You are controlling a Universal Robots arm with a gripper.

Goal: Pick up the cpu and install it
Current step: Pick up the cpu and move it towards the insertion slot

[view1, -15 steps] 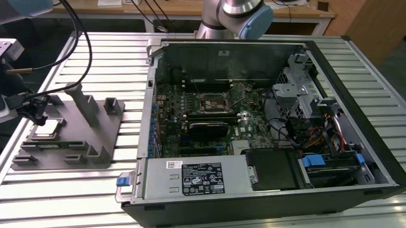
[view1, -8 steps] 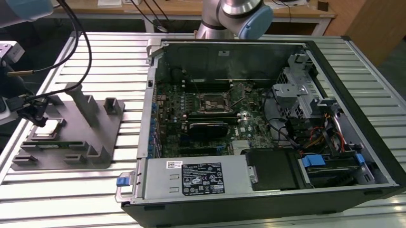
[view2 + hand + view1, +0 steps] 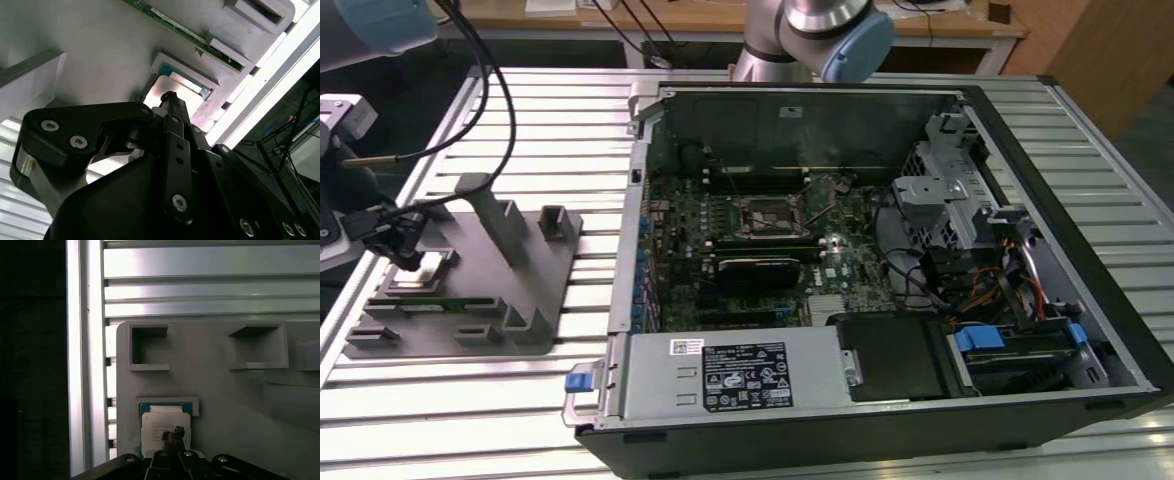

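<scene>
— Which way does the cpu [image 3: 155, 424] lie from the end effector [image 3: 172, 434]?

— Straight under its tip. In the first wrist view the tip hangs over the chip's middle. The chip lies flat in its recess of the grey fixture [image 3: 225, 405] on the counter [image 3: 547, 120], well apart from the open computer case [image 3: 854, 425].

— Clenched or released?

— Clenched; I cannot tell whether it touches.

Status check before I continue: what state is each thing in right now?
fixture, flat on the table, two recesses filled.
cpu, lying flat in one recess, not lifted.
gripper, low over the cpu's top; contact unclear.
computer case, on its side, panel off, motherboard exposed.
socket, latch state too small to tell.
</scene>
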